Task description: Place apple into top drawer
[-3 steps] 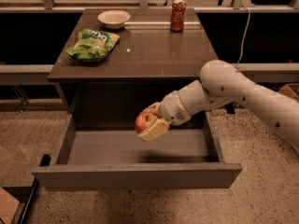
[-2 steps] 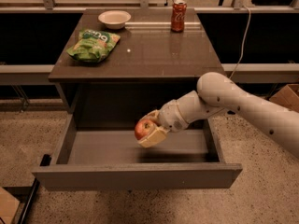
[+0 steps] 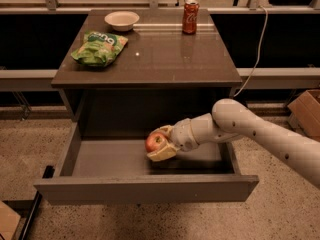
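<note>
The red apple (image 3: 155, 142) with yellowish patches sits between the fingers of my gripper (image 3: 161, 145), which is opening. The gripper is low inside the open top drawer (image 3: 145, 189), near the middle of its grey floor, slightly right of centre. I cannot tell whether the apple touches the drawer floor. My white arm (image 3: 250, 131) reaches in from the right over the drawer's right wall.
On the cabinet top (image 3: 150, 59) stand a red soda can (image 3: 190, 17) at the back right, a white bowl (image 3: 122, 20) at the back left and a green chip bag (image 3: 100, 48) at the left. A cardboard box (image 3: 307, 111) is on the floor at the right.
My gripper has moved down and a little further into the drawer with the apple and is now opening. The arm has lowered with it.
</note>
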Available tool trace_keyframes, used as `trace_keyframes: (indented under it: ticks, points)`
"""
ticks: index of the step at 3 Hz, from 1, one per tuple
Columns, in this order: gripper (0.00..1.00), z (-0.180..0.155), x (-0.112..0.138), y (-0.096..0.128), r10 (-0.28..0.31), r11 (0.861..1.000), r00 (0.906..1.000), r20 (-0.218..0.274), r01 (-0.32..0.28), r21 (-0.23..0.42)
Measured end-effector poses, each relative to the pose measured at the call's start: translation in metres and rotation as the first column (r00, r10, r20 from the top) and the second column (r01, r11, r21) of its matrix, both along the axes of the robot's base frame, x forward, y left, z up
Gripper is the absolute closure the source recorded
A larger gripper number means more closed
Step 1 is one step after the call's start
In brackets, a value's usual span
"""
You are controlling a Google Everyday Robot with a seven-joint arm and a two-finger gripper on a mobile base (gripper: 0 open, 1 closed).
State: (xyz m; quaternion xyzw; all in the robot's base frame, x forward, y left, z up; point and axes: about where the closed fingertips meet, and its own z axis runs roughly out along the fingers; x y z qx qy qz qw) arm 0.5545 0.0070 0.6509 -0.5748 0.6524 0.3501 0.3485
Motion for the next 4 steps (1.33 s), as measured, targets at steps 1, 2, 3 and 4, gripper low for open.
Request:
trace_keyframes:
  ticks: [1, 2, 3, 4]
  points:
    - [0.52, -0.0004, -0.0001, 0.0021, 0.003, 1.0, 1.0, -0.001, -0.003, 0.0]
    - [0.28, -0.0009, -0.0011, 0.0043, 0.007, 1.0, 1.0, -0.003, -0.007, 0.0]
    - [0.06, -0.0014, -0.0018, 0.0061, 0.011, 1.0, 0.9999, -0.004, -0.011, 0.001]
    - [0.0, -0.0018, -0.0022, 0.0072, 0.013, 1.0, 0.9999, -0.005, -0.013, 0.002]
